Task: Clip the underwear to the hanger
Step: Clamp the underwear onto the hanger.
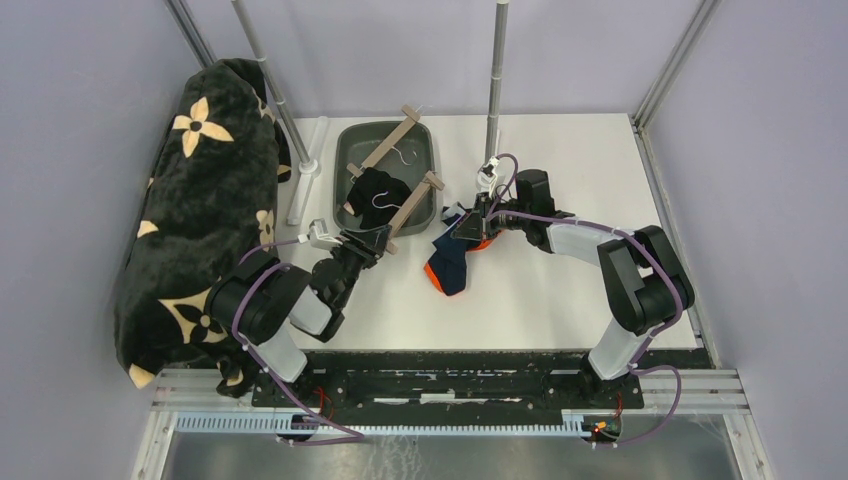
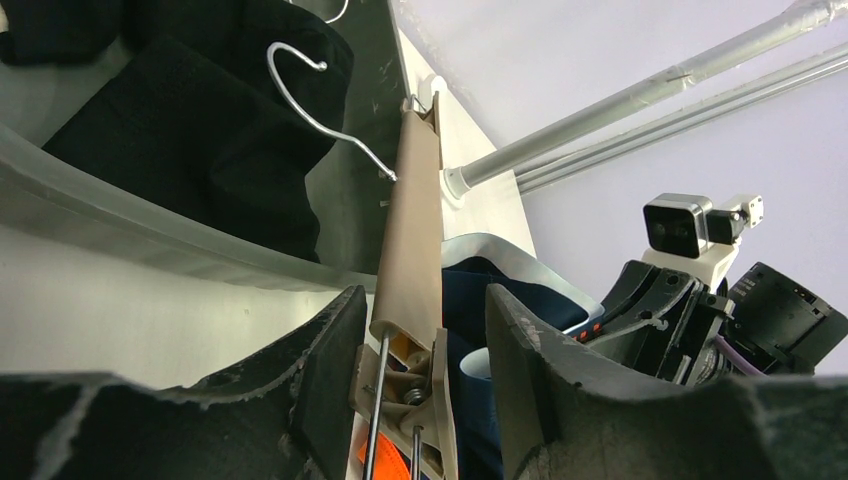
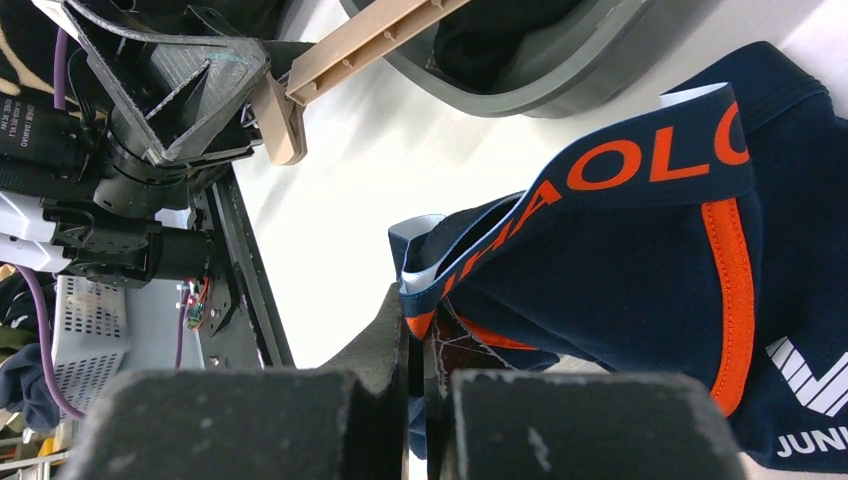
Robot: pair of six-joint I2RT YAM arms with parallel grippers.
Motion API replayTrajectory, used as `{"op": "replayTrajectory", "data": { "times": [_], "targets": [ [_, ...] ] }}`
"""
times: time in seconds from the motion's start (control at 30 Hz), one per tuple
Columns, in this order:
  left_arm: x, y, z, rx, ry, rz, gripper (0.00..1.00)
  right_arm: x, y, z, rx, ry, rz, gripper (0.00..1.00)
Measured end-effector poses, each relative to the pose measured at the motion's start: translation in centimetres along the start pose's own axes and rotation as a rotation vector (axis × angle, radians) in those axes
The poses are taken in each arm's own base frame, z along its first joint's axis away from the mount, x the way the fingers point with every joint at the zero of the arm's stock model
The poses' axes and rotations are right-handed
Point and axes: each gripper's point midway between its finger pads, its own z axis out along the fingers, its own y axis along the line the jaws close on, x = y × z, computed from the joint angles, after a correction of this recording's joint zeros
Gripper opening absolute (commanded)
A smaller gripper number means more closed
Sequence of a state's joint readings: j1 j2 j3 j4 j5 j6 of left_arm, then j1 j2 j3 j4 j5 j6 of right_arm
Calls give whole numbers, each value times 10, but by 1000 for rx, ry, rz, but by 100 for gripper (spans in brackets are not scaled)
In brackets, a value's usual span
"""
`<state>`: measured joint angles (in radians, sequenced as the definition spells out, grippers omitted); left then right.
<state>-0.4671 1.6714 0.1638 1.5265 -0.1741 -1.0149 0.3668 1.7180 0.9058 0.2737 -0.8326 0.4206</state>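
Overhead: has left gripper (image 1: 372, 240) at the near end of the wooden clip hanger (image 1: 412, 203) propped on the grey tub (image 1: 345, 150); holds navy underwear (image 1: 452, 265) just beside it, seemingly ready for clipping. Left wrist: straddles the hanger's clip (image 2: 405, 395) with jaws partly open, gripping nothing, probably to squeeze it. Right wrist: pinches the orange-lettered waistband (image 3: 640, 165) with right gripper (image 3: 420, 330) closed tight, presenting an edge.

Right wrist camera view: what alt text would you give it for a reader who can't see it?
The right arm's jaws, shut, pinch the waistband of navy underwear with orange lettering on a white table. At upper left, the left arm's jaws sit at the clip end of a tan hanger resting on a grey bin.
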Motion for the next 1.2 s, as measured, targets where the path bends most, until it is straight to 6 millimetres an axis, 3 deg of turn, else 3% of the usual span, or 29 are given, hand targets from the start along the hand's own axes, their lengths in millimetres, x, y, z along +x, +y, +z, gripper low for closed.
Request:
{"op": "replayTrajectory", "data": {
  "times": [0.03, 0.07, 0.1, 0.13, 0.6, 0.77, 0.9, 1.13, 1.2],
  "targets": [
    [0, 0, 0, 0, 0, 0, 42, 0, 0, 0, 0, 1, 1, 1],
    [0, 0, 0, 0, 0, 0, 17, 0, 0, 0, 0, 1, 2, 1],
    [0, 0, 0, 1, 0, -3, 5, 0, 0, 0, 1, 1, 1, 1],
    [0, -1, 0, 1, -1, -13, 3, 0, 0, 0, 1, 1, 2, 1],
    [0, -4, 3, 9, -2, -22, 3, 1, -1, 0, 6, 3, 2, 1],
    [0, -16, 7, 50, 12, -28, 3, 1, -1, -1, 11, 3, -2, 1],
    [-8, -45, 12, 138, 4, -52, 3, -7, 10, -10, 12, -18, -33, 1],
    [-44, -115, 12, 336, -72, -77, 3, -34, 45, -31, -19, -99, -137, 1],
    [-48, -125, 11, 362, -80, -79, 3, -36, 49, -31, -36, -104, -145, 1]
  ]
}}
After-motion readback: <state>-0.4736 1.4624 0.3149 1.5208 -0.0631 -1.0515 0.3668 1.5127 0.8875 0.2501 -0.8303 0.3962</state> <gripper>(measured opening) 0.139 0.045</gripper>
